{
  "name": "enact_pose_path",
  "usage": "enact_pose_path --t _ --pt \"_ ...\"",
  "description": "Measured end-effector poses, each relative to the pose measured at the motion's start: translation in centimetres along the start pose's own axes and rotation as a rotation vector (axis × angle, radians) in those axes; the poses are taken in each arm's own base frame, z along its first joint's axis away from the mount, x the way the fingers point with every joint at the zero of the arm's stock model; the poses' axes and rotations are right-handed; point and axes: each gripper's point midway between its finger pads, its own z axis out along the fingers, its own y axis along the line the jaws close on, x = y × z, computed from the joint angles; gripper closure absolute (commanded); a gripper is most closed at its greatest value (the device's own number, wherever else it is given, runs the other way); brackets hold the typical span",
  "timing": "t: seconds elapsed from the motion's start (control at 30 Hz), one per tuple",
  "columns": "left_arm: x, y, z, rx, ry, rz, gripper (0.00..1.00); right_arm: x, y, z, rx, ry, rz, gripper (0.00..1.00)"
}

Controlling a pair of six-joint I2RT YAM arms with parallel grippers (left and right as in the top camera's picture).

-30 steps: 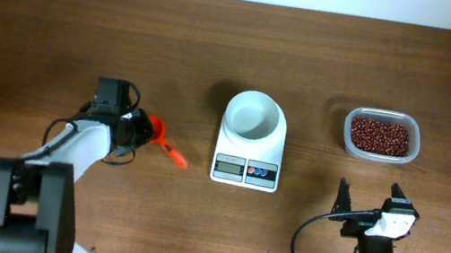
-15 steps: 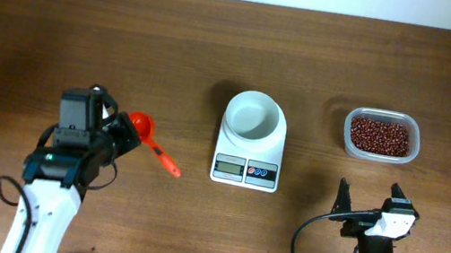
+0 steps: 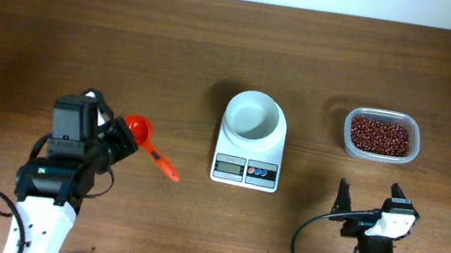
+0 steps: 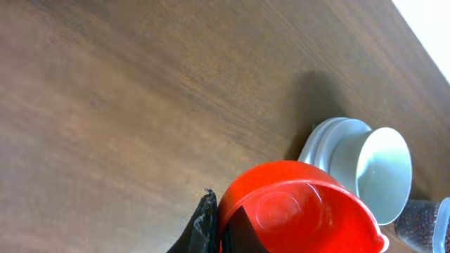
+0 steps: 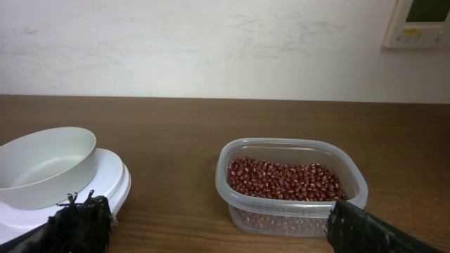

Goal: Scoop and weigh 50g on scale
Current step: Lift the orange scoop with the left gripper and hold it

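Note:
My left gripper (image 3: 119, 140) is shut on the bowl rim of an orange-red scoop (image 3: 140, 129), left of the scale (image 3: 246, 168); the scoop's handle points toward the front right. In the left wrist view the empty scoop (image 4: 302, 207) fills the lower frame, with one dark finger (image 4: 206, 216) outside its rim and the other inside. The scale's white bowl (image 3: 254, 117) holds nothing. The beans (image 3: 379, 135) lie in a clear tub at the right. My right gripper (image 3: 368, 197) stands open near the front right, facing the beans (image 5: 285, 181).
The clear tub (image 5: 247, 151) stands right of the scale's bowl (image 5: 43, 163) with a gap of bare wood between them. A white wall runs along the table's far edge. The right arm's cable loops at the front right.
The left arm has pulled back to the left and toward the front, carrying the scoop a little farther from the scale. The right arm has not moved.

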Motion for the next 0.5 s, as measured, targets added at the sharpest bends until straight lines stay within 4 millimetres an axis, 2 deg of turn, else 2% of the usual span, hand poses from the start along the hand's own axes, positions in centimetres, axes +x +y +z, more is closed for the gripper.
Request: enact_pose_path --t 0.13,0.5 --pt "0.9 1.3 -0.1 -0.062 0.028 -0.085 1.00 0.0 0.0 0.0 0.000 0.000 0.000 0.01" --pt "0.5 2.2 -0.1 -0.109 -0.003 -0.135 1.00 0.0 0.0 0.0 0.000 0.000 0.000 0.01"
